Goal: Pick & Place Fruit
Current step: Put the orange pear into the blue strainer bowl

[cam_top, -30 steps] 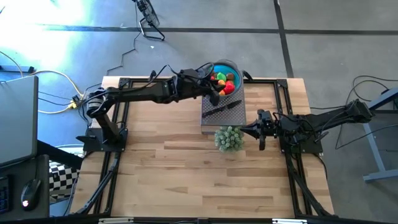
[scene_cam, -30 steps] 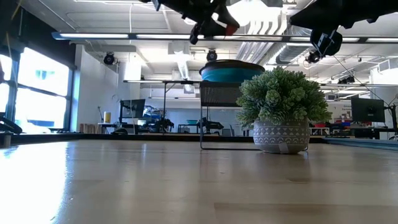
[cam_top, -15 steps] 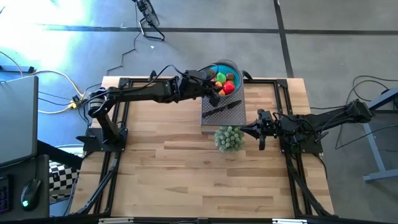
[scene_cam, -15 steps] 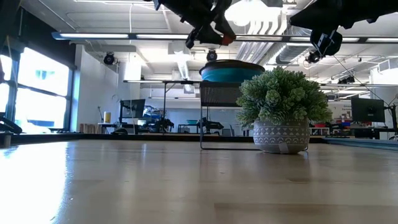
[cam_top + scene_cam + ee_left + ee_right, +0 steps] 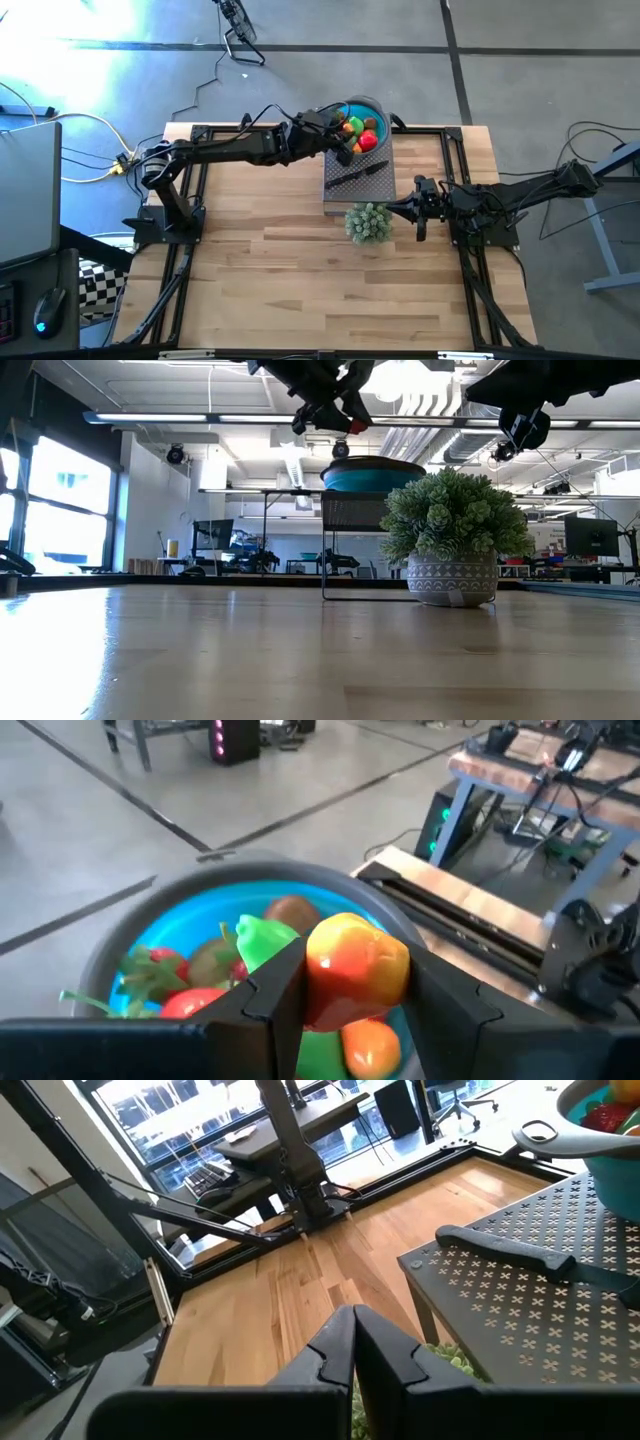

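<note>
Grey concrete floor (image 5: 300, 30), tall windows (image 5: 55, 510) at left, strip-lit ceiling (image 5: 200, 418), desks (image 5: 290, 565) behind.

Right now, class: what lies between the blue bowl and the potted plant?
High view: the black-handled knife lies on the perforated stand, between blue bowl and potted plant.

Robotics lab or workshop: bare concrete floor (image 5: 300, 25) with loose cables (image 5: 215, 75), exposed ceiling ducts and strip lights (image 5: 200, 418), big windows (image 5: 60, 500), other benches with monitors (image 5: 590, 535) behind, wooden counter (image 5: 300, 260) in a black metal frame.
</note>
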`<control>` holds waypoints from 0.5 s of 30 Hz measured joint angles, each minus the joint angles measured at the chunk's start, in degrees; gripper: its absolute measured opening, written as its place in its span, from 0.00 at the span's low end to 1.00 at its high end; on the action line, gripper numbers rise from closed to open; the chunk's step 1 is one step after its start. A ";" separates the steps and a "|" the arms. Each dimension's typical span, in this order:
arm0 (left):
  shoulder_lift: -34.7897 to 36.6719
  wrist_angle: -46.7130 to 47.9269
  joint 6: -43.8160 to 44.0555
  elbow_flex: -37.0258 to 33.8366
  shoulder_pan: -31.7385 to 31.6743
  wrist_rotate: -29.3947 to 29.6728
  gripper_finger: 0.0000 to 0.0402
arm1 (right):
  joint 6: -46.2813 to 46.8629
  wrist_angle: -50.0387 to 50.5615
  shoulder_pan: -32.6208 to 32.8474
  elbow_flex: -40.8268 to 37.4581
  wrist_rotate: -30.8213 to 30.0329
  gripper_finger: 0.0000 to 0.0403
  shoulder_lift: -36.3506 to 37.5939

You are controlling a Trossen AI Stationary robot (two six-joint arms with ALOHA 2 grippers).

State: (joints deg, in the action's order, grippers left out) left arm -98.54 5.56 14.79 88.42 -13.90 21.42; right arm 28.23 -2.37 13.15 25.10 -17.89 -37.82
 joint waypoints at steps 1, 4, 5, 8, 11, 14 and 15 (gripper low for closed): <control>0.00 -0.44 -0.07 0.00 -0.02 0.02 0.35 | 0.00 0.00 -0.02 0.00 0.00 0.01 0.02; -0.84 -2.26 -0.15 0.00 -0.72 -0.03 0.35 | 0.00 0.00 0.00 0.00 0.00 0.01 0.02; -1.15 -2.21 0.06 -0.02 -0.80 -0.18 0.35 | 0.00 0.00 0.00 0.00 0.00 0.01 0.00; -3.02 -3.34 0.46 -0.07 -1.87 -1.08 0.36 | 0.00 -0.01 -0.02 0.00 0.01 0.01 0.02; -4.69 -2.59 0.56 -0.09 -2.04 -1.97 0.36 | 0.28 0.00 -0.02 0.00 0.04 0.01 0.02; -4.82 -3.01 0.68 -0.15 -1.80 -2.86 0.36 | 0.28 0.02 -0.02 0.00 0.44 0.01 0.02; -4.70 -3.25 0.68 -0.11 -1.76 -2.99 0.37 | 0.28 0.04 -0.01 0.00 0.71 0.01 0.01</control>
State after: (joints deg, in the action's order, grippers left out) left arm -103.24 2.31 15.46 88.31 -15.66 18.43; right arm 28.51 -2.34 13.13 25.10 -17.18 -37.81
